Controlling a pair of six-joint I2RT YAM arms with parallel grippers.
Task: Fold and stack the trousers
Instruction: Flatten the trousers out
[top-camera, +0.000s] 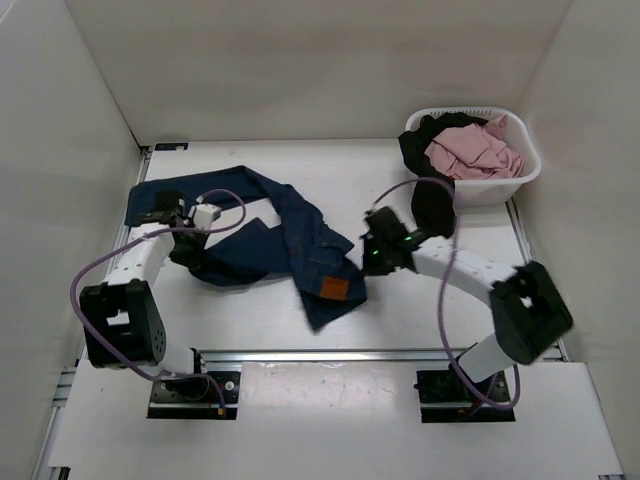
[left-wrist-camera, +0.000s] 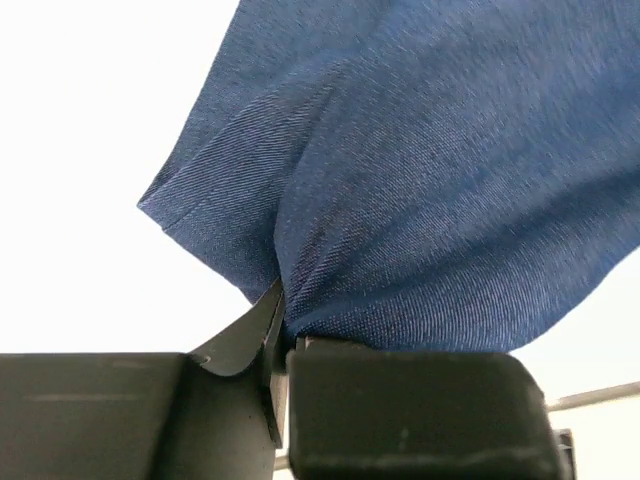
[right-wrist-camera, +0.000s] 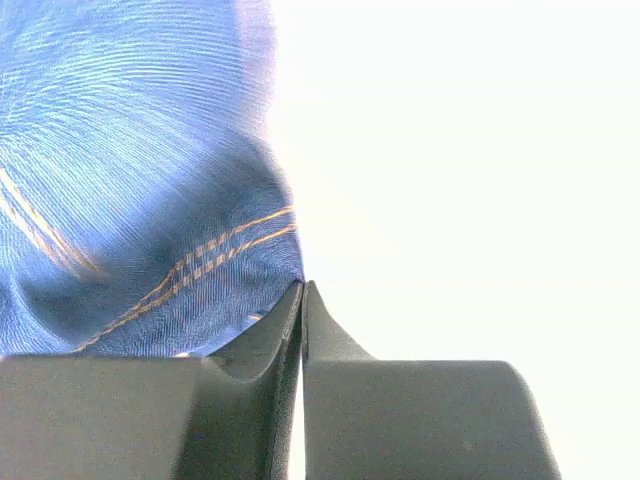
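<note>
**Crumpled jeans on bench**

Heaped mid-bench between the arms, tan patch facing up. Pinched at a fold by the left gripper, clamped tight on denim. Met at the right edge by the right gripper, fully closed; unclear whether cloth is caught. Far right: basket.

The trousers sprawl across the surface; basket in its far right corner.
Left end effector at the trousers' far left end, right end effector beside their right edge, clothes in the basket.
</note>
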